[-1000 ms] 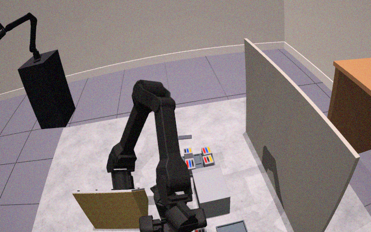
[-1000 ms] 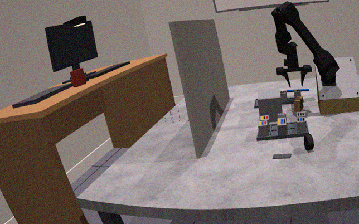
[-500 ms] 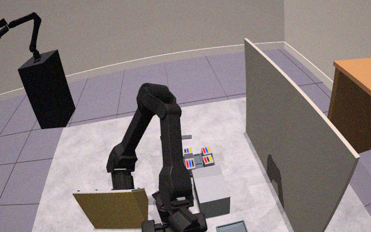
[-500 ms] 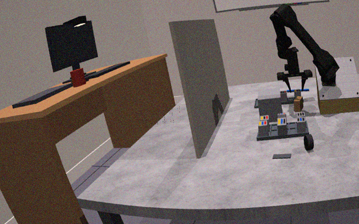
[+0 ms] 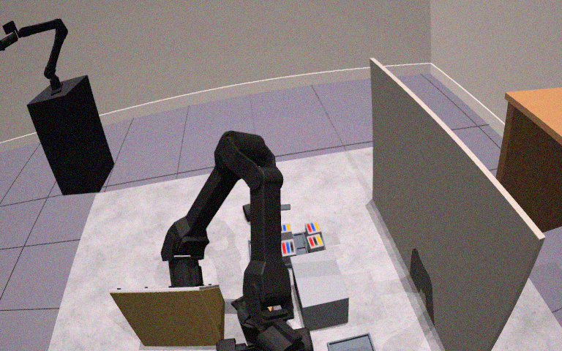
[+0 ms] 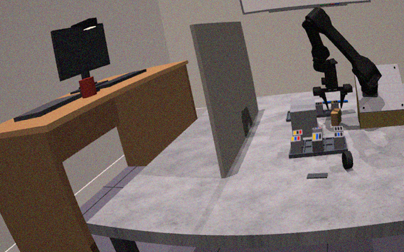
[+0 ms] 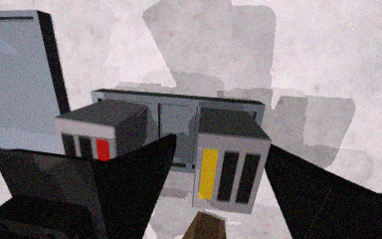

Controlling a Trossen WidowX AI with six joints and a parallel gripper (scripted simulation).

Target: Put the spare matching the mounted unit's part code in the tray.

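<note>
My gripper (image 6: 334, 107) (image 7: 218, 144) is open, pointing down with its fingers around the upper part of a spare (image 7: 234, 171) marked yellow, black, black. This spare stands at the right end of a small rack (image 7: 176, 119). Another spare (image 7: 89, 144), marked black, black, red, stands at the rack's left end, outside the fingers. The blue-grey tray (image 5: 352, 344) (image 7: 20, 100) lies left of that rack in the wrist view. A second rack (image 6: 316, 153) holds several coded spares. I cannot make out the mounted unit's back code. The arm hides the fingertips in the top view.
A brown block (image 6: 335, 118) (image 7: 205, 229) stands close to the gripped area. A large grey box (image 5: 320, 281) (image 6: 304, 120) stands between the racks. A tall grey partition (image 5: 435, 186) (image 6: 229, 96), a sloped white panel (image 6: 391, 90) and a black wheel (image 6: 347, 159) also stand on the table.
</note>
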